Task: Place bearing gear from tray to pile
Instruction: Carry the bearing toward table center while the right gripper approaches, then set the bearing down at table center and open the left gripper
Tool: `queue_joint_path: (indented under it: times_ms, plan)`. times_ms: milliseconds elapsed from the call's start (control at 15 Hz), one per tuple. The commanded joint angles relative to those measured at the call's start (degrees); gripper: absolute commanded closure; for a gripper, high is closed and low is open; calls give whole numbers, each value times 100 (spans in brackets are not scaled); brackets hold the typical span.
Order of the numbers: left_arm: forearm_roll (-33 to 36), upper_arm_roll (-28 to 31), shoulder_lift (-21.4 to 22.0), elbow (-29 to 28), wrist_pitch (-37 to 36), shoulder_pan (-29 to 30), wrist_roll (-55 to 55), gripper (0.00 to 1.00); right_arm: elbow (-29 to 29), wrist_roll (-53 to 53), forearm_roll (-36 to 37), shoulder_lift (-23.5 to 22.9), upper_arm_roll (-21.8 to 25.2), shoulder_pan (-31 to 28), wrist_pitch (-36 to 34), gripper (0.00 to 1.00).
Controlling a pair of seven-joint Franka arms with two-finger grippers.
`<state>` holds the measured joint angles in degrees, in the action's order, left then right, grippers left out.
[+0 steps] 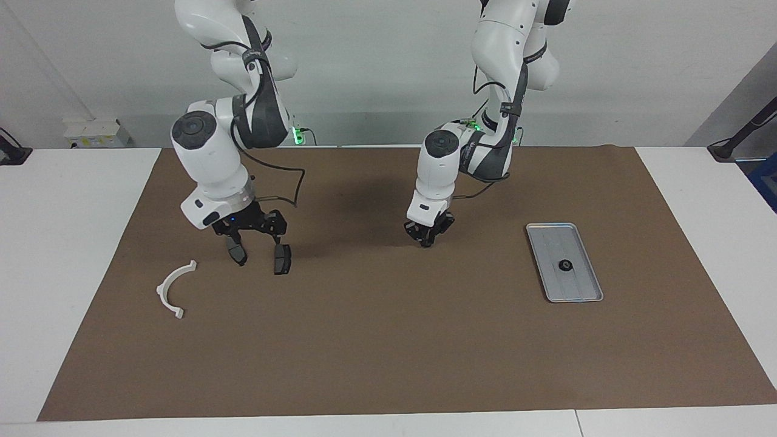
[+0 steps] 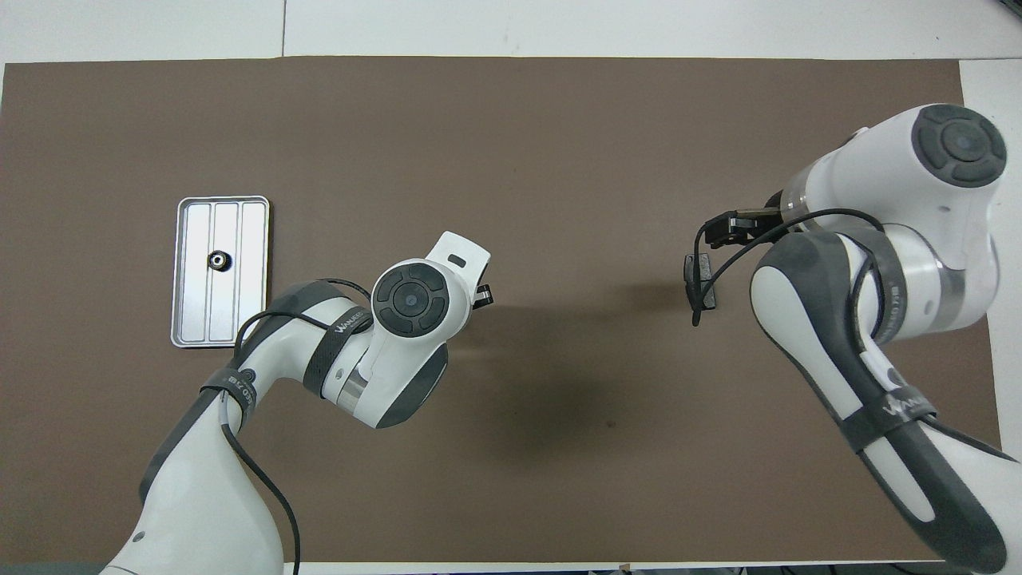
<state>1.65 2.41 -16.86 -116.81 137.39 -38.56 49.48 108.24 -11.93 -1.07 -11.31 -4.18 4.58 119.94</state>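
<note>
A small dark gear point(image 1: 565, 265) sits on a silver tray point(image 1: 580, 291) at right of centre, the left gripper point(image 1: 428, 238) hangs mid-frame with fingers closed on a small object, and the right gripper point(image 1: 260, 253), spread wide and empty, hovers beside a white curved bracket point(image 1: 172, 290) at lower left.
</note>
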Motion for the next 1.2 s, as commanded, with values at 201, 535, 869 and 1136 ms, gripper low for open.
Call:
queue_joint_path:
  times_ms: [201,535,869,1136]
  plan:
    - [151,84,-37,-79,174,-90,132,100,-22,-634,-43,-389,-4,394,513,0]
    - [151,84,-37,-35,96,-55,71,0,-22,-871,-34,-389,-4,535,539,0]
    - [204,181,418,219,-702,478,-768,0,-31,-1345,18,-381,5,938,539,0]
    - [160,172,991,640,-1800,1805,-2789,0,-57,-2329,194,-433,-4,1448,548,0]
